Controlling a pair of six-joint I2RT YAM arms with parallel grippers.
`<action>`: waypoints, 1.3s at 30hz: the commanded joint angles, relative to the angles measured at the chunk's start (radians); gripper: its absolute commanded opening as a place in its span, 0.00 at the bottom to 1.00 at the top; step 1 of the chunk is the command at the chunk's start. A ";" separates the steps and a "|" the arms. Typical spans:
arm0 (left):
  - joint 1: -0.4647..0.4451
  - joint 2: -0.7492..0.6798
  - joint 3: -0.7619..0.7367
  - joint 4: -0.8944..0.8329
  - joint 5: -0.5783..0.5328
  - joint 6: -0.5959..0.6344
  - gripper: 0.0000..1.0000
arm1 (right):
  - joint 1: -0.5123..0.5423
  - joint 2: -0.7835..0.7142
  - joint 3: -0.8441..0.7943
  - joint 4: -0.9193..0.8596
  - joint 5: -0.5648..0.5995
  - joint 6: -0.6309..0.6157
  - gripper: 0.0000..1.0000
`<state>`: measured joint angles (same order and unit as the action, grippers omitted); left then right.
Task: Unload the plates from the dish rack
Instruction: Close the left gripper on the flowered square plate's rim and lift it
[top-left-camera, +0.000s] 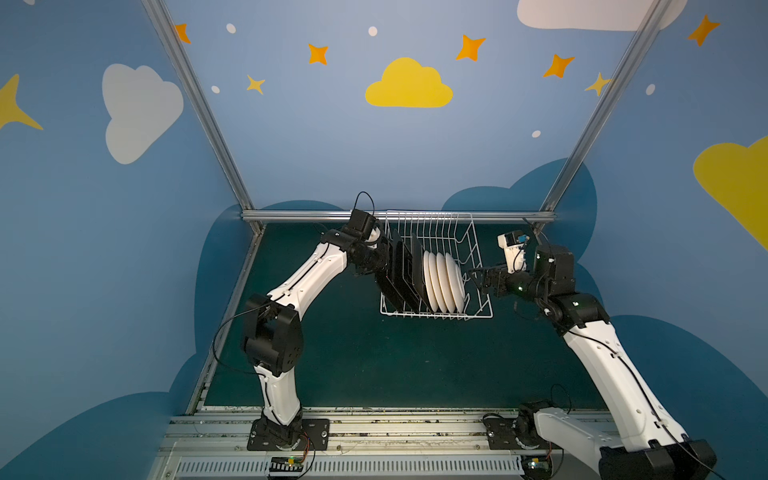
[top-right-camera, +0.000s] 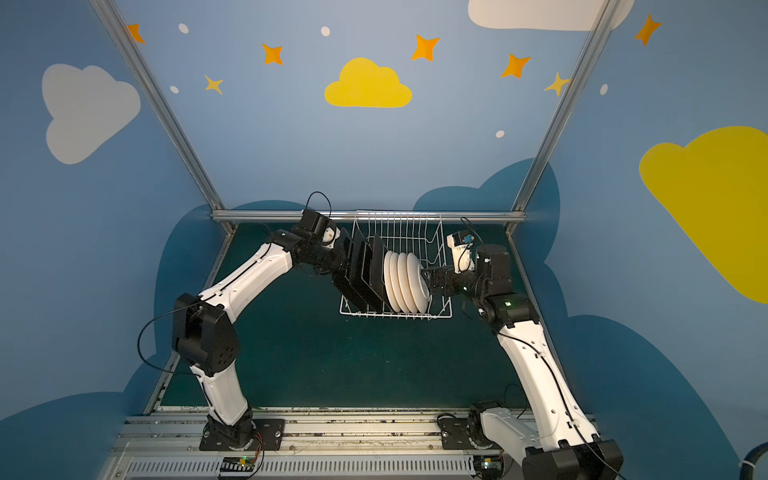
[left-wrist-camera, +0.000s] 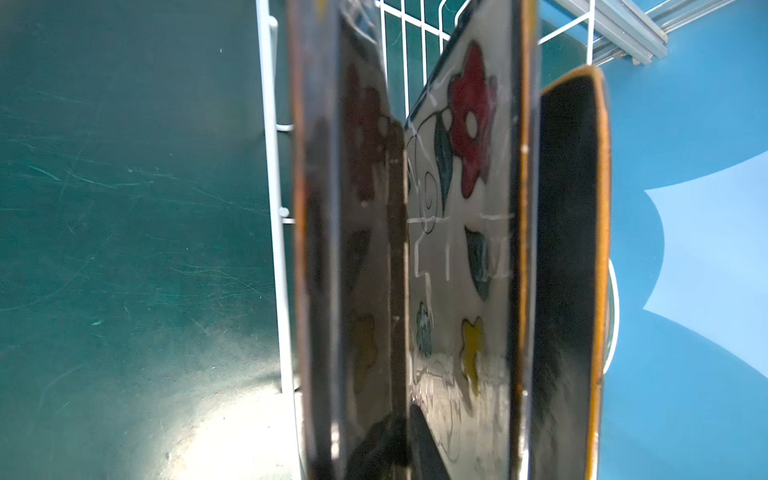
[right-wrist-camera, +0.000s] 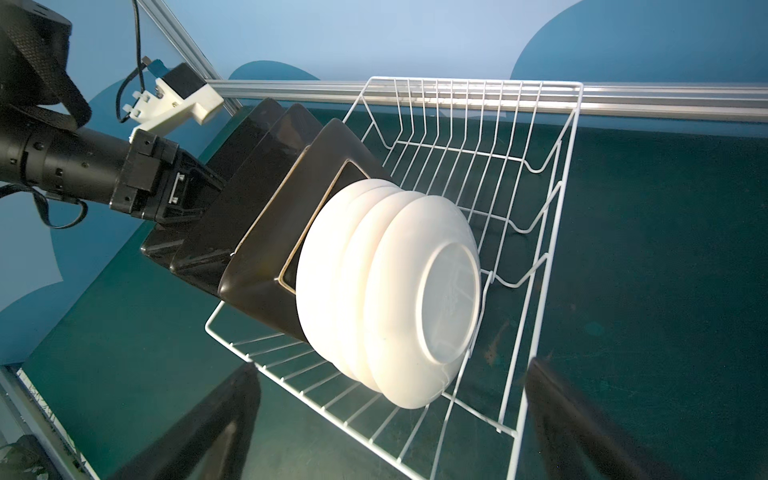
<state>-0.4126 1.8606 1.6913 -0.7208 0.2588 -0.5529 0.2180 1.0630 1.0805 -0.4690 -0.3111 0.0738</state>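
Inside dish rack (top-left-camera: 432, 226), upright plates (right-wrist-camera: 386, 291); left fingers (left-wrist-camera: 424, 453) tight on end plate (left-wrist-camera: 324, 249), right fingers (right-wrist-camera: 582, 428) apart.

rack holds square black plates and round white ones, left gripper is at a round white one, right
No: the left gripper is at a square black plate, as the right wrist view shows. The rack does hold both kinds.

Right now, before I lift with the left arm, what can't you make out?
Left gripper: the square plates hide its fingertips in both top views; the left wrist view shows one blurred finger at the frame edge. Closed on a plate or not: unclear.
Round plates: right wrist view shows only white backs; fronts face away.
Dish rack prongs under the plates: covered by them.
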 joint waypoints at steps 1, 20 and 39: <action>0.002 0.026 -0.028 -0.075 -0.098 0.063 0.03 | 0.006 0.000 0.001 0.009 0.009 -0.002 0.98; 0.004 -0.144 -0.080 0.026 -0.067 -0.009 0.03 | 0.009 0.008 0.027 0.003 0.011 0.012 0.99; 0.012 -0.255 -0.069 0.038 -0.070 -0.008 0.03 | 0.017 0.016 0.044 0.000 0.010 0.020 0.99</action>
<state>-0.4252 1.6901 1.5967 -0.7048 0.2405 -0.6056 0.2283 1.0756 1.0851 -0.4706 -0.3035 0.0895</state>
